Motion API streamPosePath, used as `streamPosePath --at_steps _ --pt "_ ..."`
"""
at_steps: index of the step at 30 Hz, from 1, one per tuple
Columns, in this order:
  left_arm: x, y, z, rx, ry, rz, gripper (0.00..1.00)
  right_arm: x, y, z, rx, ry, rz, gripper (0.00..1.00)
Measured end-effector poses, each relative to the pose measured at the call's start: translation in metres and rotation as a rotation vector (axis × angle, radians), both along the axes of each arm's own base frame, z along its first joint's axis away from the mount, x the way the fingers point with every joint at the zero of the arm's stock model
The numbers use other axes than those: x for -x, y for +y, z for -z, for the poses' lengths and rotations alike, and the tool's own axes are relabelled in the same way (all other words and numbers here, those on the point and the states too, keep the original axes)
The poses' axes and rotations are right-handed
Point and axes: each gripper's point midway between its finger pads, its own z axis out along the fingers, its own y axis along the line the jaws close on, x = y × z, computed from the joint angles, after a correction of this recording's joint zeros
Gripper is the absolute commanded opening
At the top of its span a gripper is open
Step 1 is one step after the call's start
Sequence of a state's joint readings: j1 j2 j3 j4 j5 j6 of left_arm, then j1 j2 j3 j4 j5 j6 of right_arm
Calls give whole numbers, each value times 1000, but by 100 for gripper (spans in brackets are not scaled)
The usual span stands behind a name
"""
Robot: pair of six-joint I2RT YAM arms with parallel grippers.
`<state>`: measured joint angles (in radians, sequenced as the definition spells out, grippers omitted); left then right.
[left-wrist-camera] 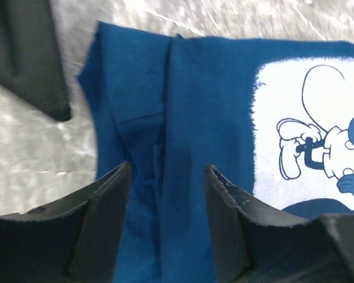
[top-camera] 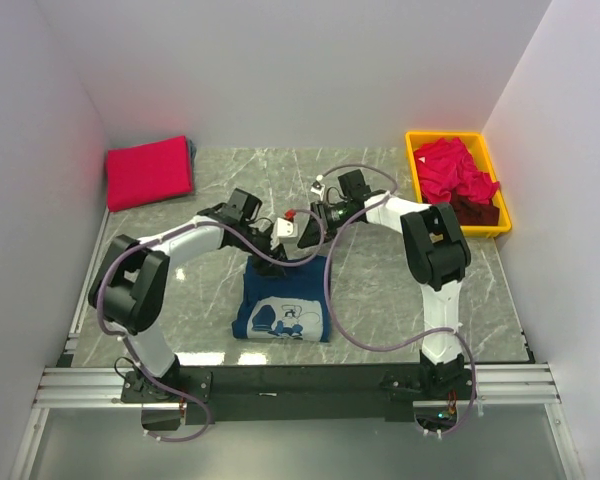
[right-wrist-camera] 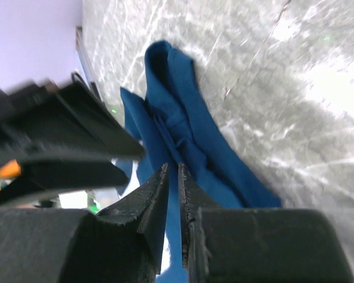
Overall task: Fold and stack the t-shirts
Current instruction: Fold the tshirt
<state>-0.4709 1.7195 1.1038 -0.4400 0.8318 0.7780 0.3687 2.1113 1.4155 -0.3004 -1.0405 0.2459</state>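
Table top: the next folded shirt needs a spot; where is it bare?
Bare: the back strip between red shirt and yellow bin, and the stretch nearer than that bin. Crowded: the middle, where left gripper and right gripper meet at the blue shirt.

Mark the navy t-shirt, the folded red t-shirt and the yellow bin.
navy t-shirt (top-camera: 285,290), top external view, blue cloth above the print
folded red t-shirt (top-camera: 148,172), top external view, its middle
yellow bin (top-camera: 445,134), top external view, far rim
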Motion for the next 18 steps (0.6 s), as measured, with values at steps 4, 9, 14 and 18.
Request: streamPosePath --at_steps 4,9,14,18 --pt "3 -7 14 -45 31 35 52 -5 7 6 -27 38 23 19" --pt "7 -5 31 -104 72 53 45 -7 13 2 -52 50 27 18" --pt "9 -2 34 -126 70 60 23 -3 17 3 -66 62 21 18" --pt "13 -2 36 -134 65 75 1 4 21 6 -72 86 13 18"
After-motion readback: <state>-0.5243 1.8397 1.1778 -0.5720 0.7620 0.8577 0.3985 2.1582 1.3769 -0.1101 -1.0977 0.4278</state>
